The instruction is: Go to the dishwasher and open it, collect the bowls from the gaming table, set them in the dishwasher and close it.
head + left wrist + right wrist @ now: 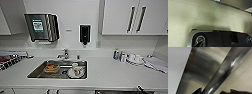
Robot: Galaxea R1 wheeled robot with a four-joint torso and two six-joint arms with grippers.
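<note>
A white kitchen counter (110, 72) with a steel sink (58, 70) set into it, the landmark of the scene. Inside the sink sit an orange-brown container (51, 67) and, beside it, a plate with a cup (75, 70) on it. A tap (65, 53) rises just behind the sink, and on the wall above hang a steel paper-towel dispenser (42, 26) and a dark soap dispenser (84, 33). Well to the right of the sink, cups and a small bottle (116, 53) stand on the counter beneath white cabinets with dark handles (136, 17). The dishwasher (122, 92) shows as a dark strip under the counter edge, below and to the right of the sink; in the right wrist view its brushed steel front (199, 70) and a long bar handle (221, 73) run close to the right gripper (214, 91), whose dark tips frame the bar, though whether they clasp it cannot be told. The left wrist view looks onto pale speckled floor (199, 16); how the left hand's fingers stand cannot be told.
</note>
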